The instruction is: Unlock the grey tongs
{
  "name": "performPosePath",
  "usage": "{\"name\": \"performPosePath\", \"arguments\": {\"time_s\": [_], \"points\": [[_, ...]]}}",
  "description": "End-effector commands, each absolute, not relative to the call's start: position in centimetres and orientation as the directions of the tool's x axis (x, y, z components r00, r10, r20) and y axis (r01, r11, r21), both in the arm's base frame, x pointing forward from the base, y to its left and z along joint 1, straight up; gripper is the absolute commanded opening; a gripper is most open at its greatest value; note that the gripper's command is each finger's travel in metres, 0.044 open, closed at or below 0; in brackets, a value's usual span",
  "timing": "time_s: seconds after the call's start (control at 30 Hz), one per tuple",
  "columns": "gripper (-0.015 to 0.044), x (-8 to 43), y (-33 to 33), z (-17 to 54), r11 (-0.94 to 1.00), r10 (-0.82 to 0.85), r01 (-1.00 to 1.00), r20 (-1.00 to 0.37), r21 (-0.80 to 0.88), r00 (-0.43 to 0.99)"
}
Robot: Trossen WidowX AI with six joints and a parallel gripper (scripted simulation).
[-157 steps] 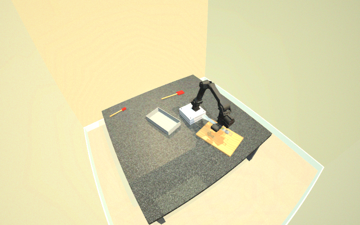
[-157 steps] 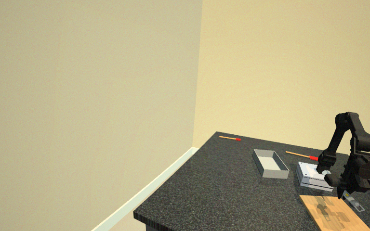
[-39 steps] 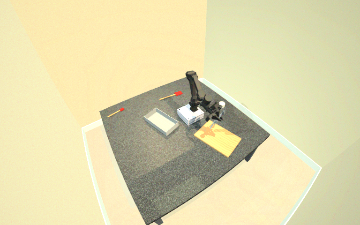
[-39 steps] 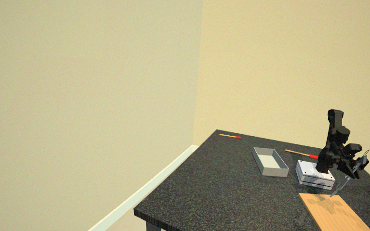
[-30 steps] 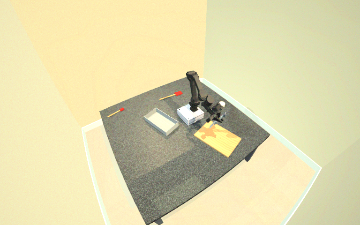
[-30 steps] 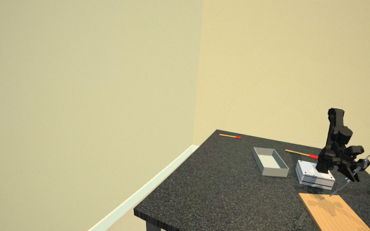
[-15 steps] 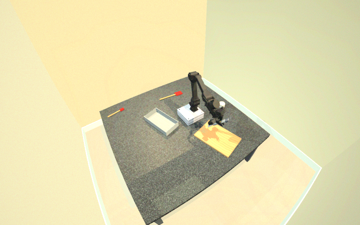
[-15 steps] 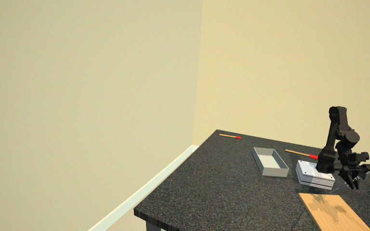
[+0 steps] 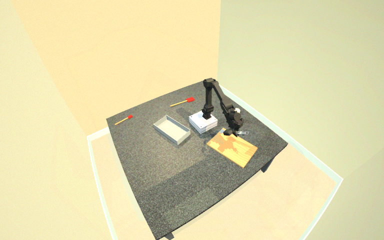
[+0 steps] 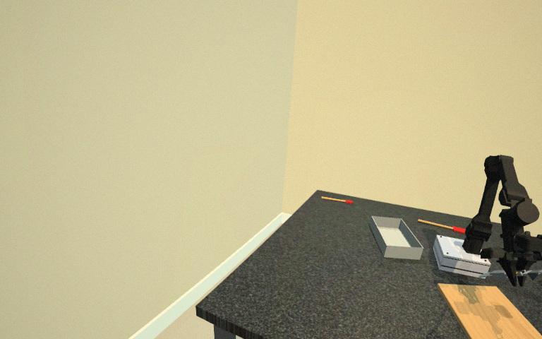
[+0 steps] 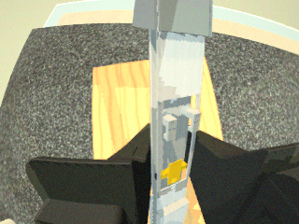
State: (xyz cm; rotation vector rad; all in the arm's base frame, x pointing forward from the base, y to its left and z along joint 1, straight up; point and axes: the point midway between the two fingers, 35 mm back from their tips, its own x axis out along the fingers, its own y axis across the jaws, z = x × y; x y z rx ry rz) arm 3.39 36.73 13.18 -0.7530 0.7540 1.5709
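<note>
My gripper (image 9: 233, 134) (image 10: 518, 282) (image 11: 164, 128) is shut on the grey tongs (image 9: 243, 133) (image 10: 495, 273) (image 11: 179, 70). It holds them above the back end of the wooden board (image 9: 244, 158) (image 10: 479, 316) (image 11: 105, 117). The tongs lie about level across the fingers, sticking out on both sides. In the wrist view their two arms are close together, with a yellow piece and two small pale blocks between them. Whether the lock is engaged cannot be told. The roasting tin (image 9: 183, 138) (image 10: 404, 252) stands empty on the table, away from the gripper.
The white base block (image 9: 202, 125) (image 10: 459, 263) of the arm stands between tin and board. A larger red-headed tool (image 9: 190, 99) (image 10: 459, 229) and a smaller one (image 9: 129, 116) (image 10: 348, 201) lie toward the back. A white round thing (image 9: 237, 110) shows behind the arm.
</note>
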Motion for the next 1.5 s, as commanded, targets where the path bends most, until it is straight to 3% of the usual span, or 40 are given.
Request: {"name": "performPosePath", "arguments": {"time_s": [0.0, 0.93, 1.47], "points": [[-0.0150, 3.3, 37.0, 12.7, -0.117, 0.506, -0.992, -0.857, 0.045, -0.098], [-0.0150, 2.7, 36.2, 10.5, -0.177, 0.047, -0.984, -0.999, -0.009, 0.000], [-0.0150, 2.7, 36.2, 10.1, -0.180, 0.035, -0.984, -0.999, -0.010, 0.004]]}}
